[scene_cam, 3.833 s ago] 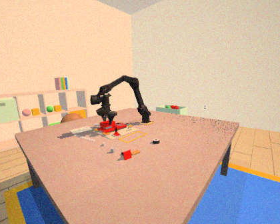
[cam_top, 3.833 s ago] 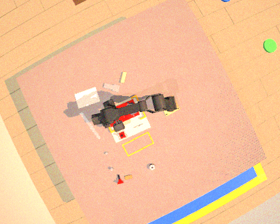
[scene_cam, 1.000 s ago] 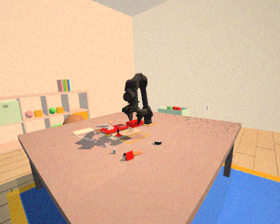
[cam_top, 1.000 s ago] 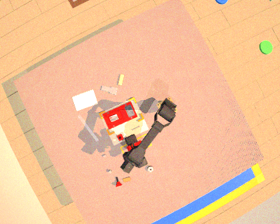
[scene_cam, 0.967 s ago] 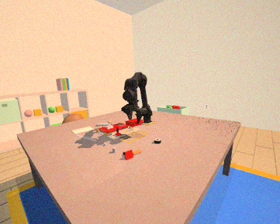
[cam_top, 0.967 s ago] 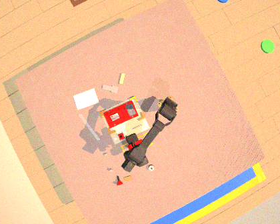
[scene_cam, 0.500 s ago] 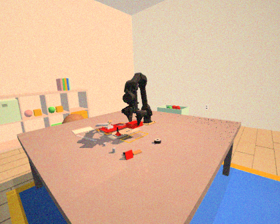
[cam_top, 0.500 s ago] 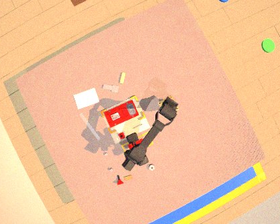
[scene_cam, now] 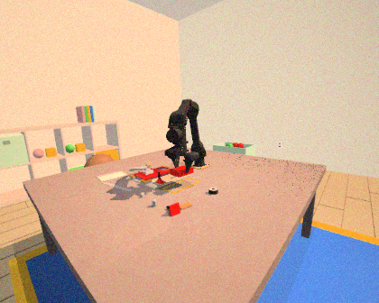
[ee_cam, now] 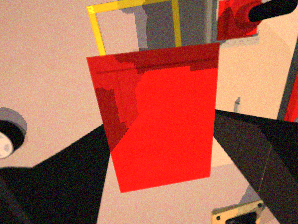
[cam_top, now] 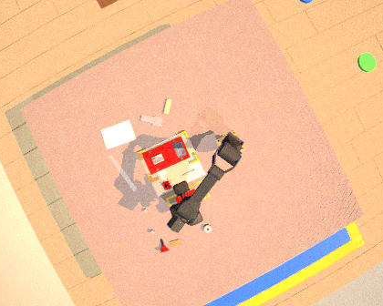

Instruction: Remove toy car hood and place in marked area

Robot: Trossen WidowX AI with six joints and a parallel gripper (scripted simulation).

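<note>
The hood, a flat red plate, is between the fingers of my gripper, which is shut on it. The exterior view shows the hood held level above the table. The marked area, a thin yellow outline, lies beside the car's pale board. In the wrist view its far part shows past the hood's top edge, partly in shadow, and the hood hides the rest. The toy car's red body lies on the board, apart from the held hood.
A red piece with a black knob stands on the board near the hood. A small wheel lies close by. A red wedge and an orange block lie farther off. A white sheet lies beyond the car.
</note>
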